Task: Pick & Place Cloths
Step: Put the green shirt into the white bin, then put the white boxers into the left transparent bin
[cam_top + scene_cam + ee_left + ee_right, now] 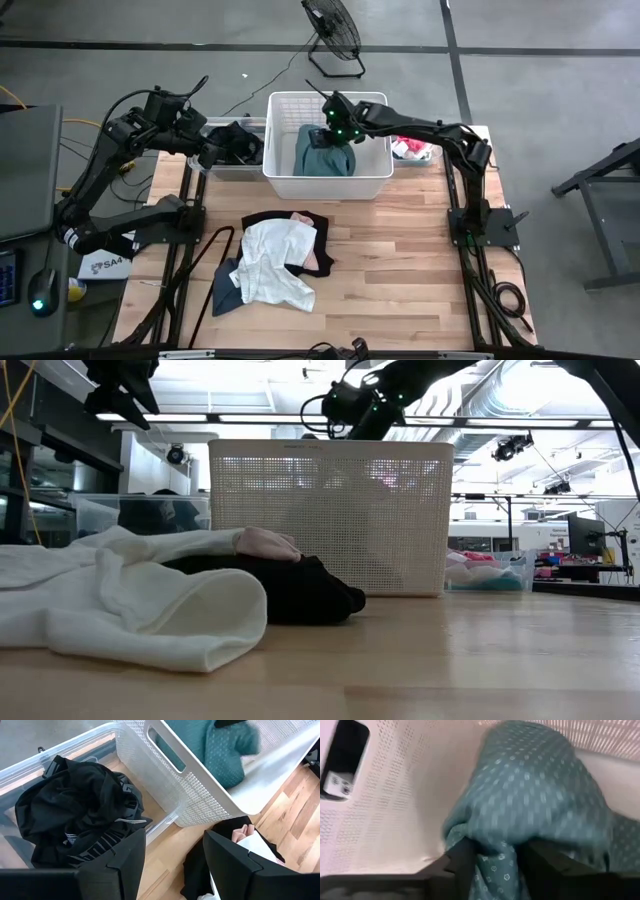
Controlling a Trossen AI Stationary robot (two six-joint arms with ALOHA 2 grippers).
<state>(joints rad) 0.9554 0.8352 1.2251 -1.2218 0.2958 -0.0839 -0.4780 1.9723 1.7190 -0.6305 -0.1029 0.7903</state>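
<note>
A teal-green dotted cloth [322,152] lies heaped in the white lattice basket [325,186] at the table's far middle. My right gripper [496,851] hangs over it, tipped down into the basket, fingers parted with a fold of the cloth between them. My left gripper [175,837] waits open above the front edge of a clear bin [222,170] that holds a black cloth [75,805]. A pile of cloths rests on the tabletop nearer the front: white [275,260], black [300,220], pink [320,263] and dark blue [225,297]. My right gripper comes at the teal cloth slanting down from the table's right side. A bunched fold [500,865] of it lies between the parted fingers and seems to brush their inner sides. The cloth rests on the basket's floor and is not lifted.
A second clear bin [428,158] at the far right holds pink and white cloth. Bare wood lies on the table's right half and along its near edge. A floor fan [333,30] stands beyond the table.
</note>
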